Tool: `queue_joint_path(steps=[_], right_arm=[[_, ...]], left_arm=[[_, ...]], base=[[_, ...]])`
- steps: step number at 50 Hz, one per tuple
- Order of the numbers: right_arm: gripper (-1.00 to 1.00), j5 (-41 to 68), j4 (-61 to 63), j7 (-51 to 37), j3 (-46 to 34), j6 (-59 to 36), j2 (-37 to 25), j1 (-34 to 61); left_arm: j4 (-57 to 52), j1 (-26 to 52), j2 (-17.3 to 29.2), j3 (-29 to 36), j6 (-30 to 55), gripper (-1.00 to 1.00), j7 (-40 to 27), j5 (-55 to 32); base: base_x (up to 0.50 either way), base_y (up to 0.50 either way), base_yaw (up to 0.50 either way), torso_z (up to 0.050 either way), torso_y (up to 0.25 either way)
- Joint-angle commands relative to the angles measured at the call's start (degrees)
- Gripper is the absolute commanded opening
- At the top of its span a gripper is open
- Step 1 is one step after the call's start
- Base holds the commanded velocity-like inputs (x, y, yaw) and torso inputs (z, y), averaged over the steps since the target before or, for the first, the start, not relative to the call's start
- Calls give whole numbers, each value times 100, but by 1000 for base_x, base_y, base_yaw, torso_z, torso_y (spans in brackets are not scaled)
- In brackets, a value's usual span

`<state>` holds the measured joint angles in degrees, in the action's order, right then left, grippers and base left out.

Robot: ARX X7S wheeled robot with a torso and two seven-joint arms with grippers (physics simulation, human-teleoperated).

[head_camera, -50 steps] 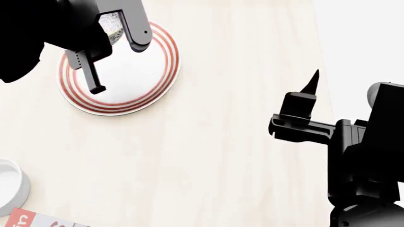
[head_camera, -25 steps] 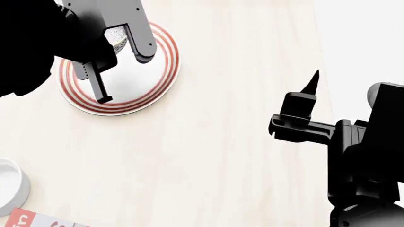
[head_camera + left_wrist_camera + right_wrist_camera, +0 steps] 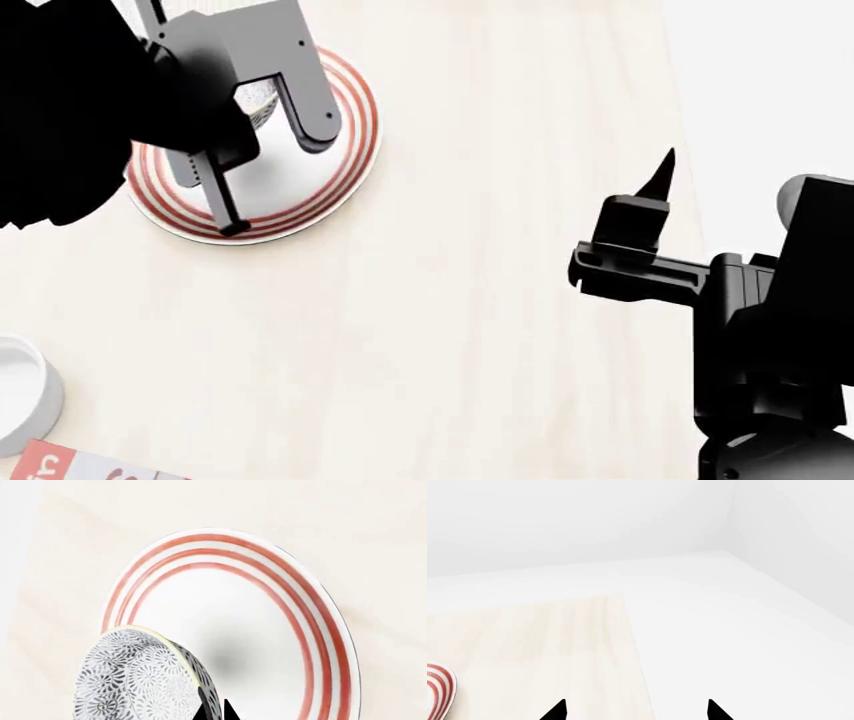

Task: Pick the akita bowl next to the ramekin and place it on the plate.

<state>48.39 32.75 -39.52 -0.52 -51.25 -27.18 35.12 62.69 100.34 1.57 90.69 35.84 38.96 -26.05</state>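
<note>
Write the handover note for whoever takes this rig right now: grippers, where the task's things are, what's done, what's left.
Left gripper: shut on the akita bowl, pinching its rim; the bowl is tilted over the plate, near one edge. Whether it touches the plate cannot be told.
Right gripper: open, empty, out past the wooden table's right edge.
Ramekin: at the head view's lower left, well away from the plate.
Done: bowl picked and carried to the plate.
Left: lower it, probably level it, release, and back the left arm away.
</note>
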Motion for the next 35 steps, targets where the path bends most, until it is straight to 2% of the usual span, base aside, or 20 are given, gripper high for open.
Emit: queue_joint_path(steps=[1,35], right_arm=[[100,-82,-29,97,112,3,100,25],[100,-93,-67,102,56,94,67,9]], left_arm=[[-62,-105,-150,-224,-63,-100,-12,123],[-98,-196,-154,-380,-158,-100,-277,180]], base=[[0,0,0,0,0],[0,0,0,0,0]])
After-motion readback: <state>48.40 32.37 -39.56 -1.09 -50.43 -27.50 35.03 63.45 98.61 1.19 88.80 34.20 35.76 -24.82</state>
